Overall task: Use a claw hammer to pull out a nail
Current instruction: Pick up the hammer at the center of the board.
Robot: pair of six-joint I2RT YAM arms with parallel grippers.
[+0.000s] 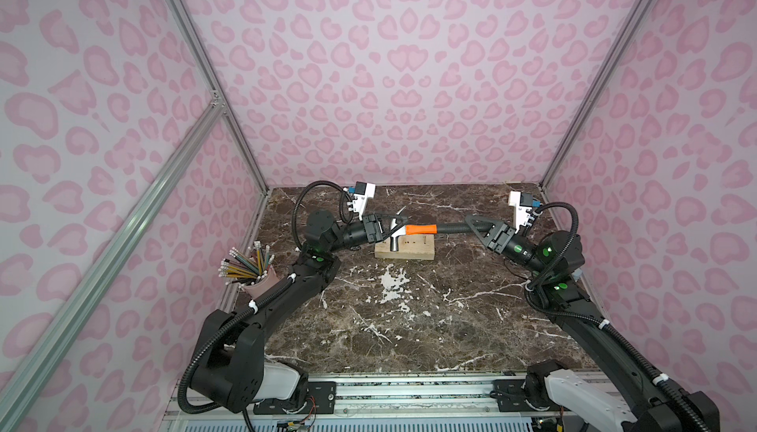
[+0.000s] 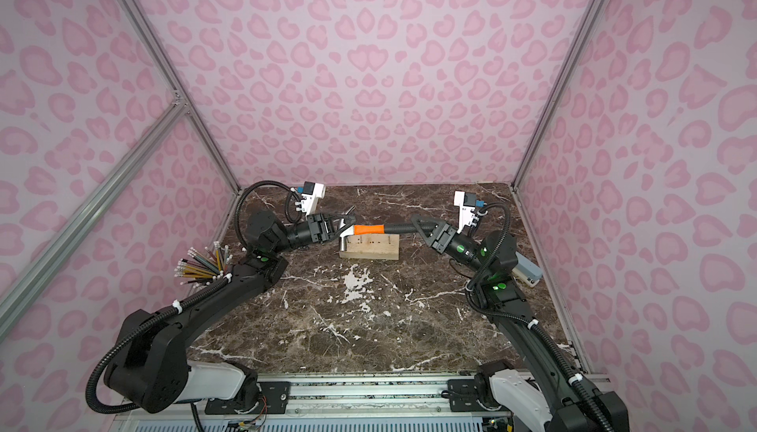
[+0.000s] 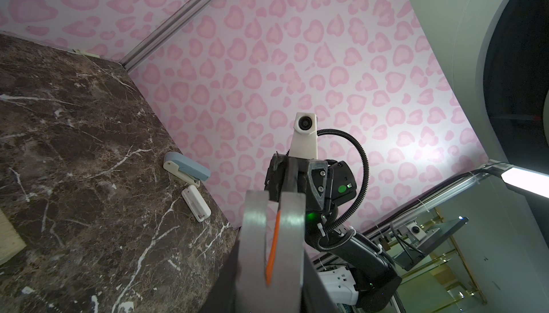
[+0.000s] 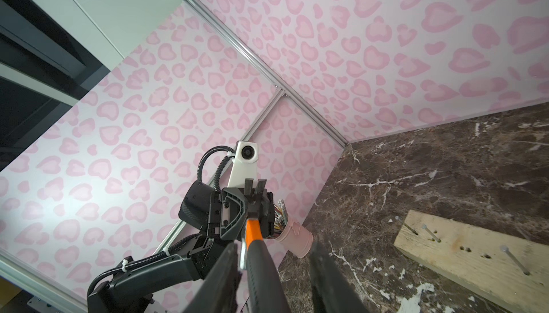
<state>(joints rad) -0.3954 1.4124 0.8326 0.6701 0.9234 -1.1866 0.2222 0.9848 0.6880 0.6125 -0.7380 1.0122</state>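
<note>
The claw hammer (image 1: 422, 229) (image 2: 368, 229) lies level above a wooden block (image 1: 405, 251) (image 2: 368, 251), its claw pointing up and its face down at the block's left end. My left gripper (image 1: 394, 223) (image 2: 342, 223) (image 3: 273, 290) is shut on the silver head. My right gripper (image 1: 471, 225) (image 2: 418, 223) (image 4: 274, 246) straddles the black shaft (image 4: 261, 270). One finger lies against the shaft and a gap shows to the other finger. Three nails (image 4: 514, 259) stand tilted in the block (image 4: 475, 261).
A pink cup of pencils (image 1: 260, 282) (image 4: 294, 237) stands by the left wall. A blue-grey stapler (image 2: 526, 272) (image 3: 187, 167) and a small white piece (image 3: 196, 203) lie by the right wall. Pink walls enclose the marble table (image 1: 409, 327) on three sides.
</note>
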